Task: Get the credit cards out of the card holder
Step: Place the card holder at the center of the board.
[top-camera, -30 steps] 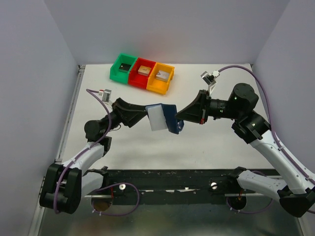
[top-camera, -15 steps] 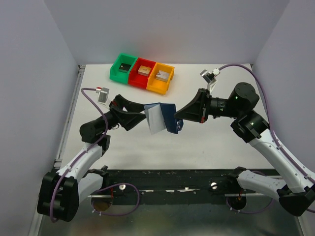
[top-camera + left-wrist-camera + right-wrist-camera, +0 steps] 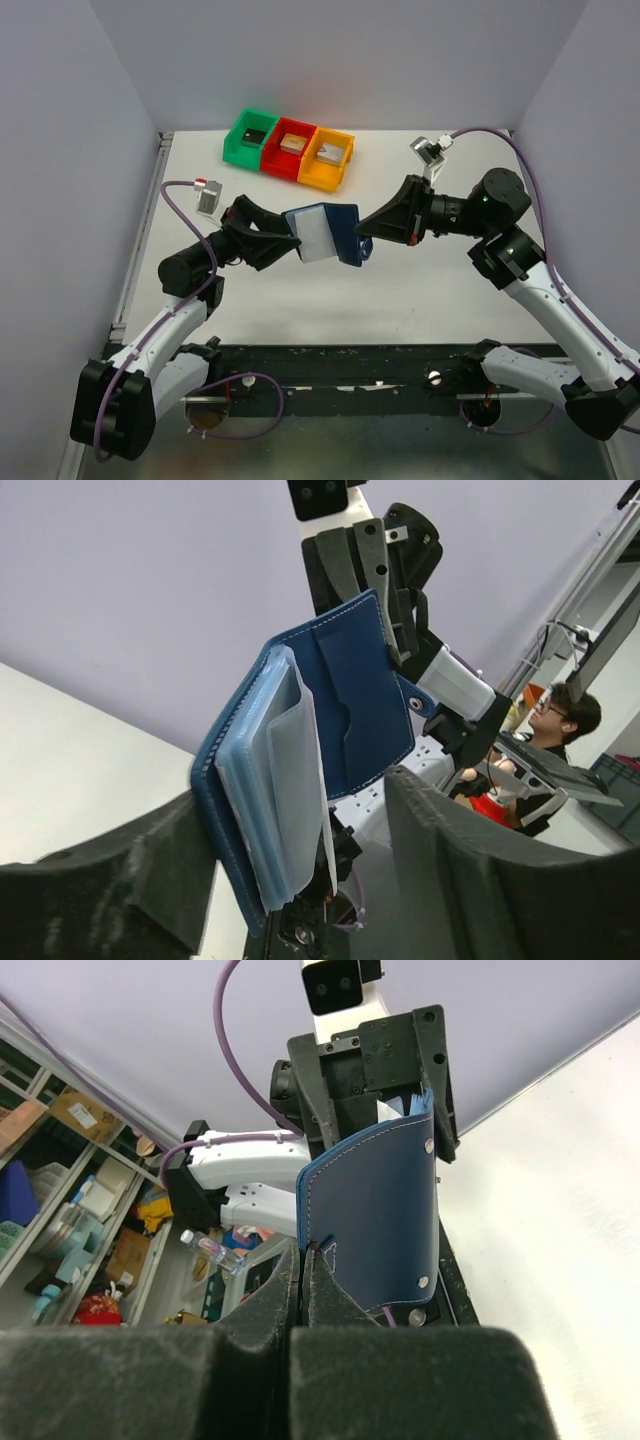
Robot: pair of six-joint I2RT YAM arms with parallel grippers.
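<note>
The dark blue card holder [image 3: 335,232] hangs open in the air between my two arms, its pale pocket leaves [image 3: 312,233] facing left. My right gripper [image 3: 362,240] is shut on the edge of its right cover [image 3: 375,1215], fingertips [image 3: 300,1260] pinched together on the stitched rim. My left gripper [image 3: 300,880] stands open around the holder's other half. The blue cover [image 3: 215,810] leans on its left finger [image 3: 120,880], and its right finger [image 3: 480,880] is apart from the pale leaves [image 3: 275,780]. The credit cards are hidden from view.
At the back of the table sit a green bin [image 3: 251,137], a red bin [image 3: 290,148] and an orange bin [image 3: 327,158] in a row, each holding a small block. Grey walls close in the table on three sides.
My left gripper has slid in around the holder's pocket leaves and its jaws have narrowed. The holder has risen slightly. The right gripper keeps its hold.
</note>
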